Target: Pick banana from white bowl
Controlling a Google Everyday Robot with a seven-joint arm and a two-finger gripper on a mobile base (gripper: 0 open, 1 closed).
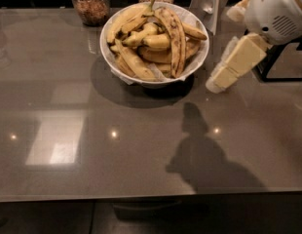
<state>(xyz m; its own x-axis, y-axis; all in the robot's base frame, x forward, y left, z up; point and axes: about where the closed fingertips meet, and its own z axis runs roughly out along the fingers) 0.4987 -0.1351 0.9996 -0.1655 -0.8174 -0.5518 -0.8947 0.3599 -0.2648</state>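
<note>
A jar (91, 4) stood at the back of the worktop (68, 106), clear of the reach. Right of it, the bowl (156, 84) held heaped fruit, with the banana (175, 40) lying on top toward the right, probably the easiest to lift. The end effector (217, 83) hung just beside the bowl's right rim, angled toward it and carrying nothing; it was fully open.
</note>
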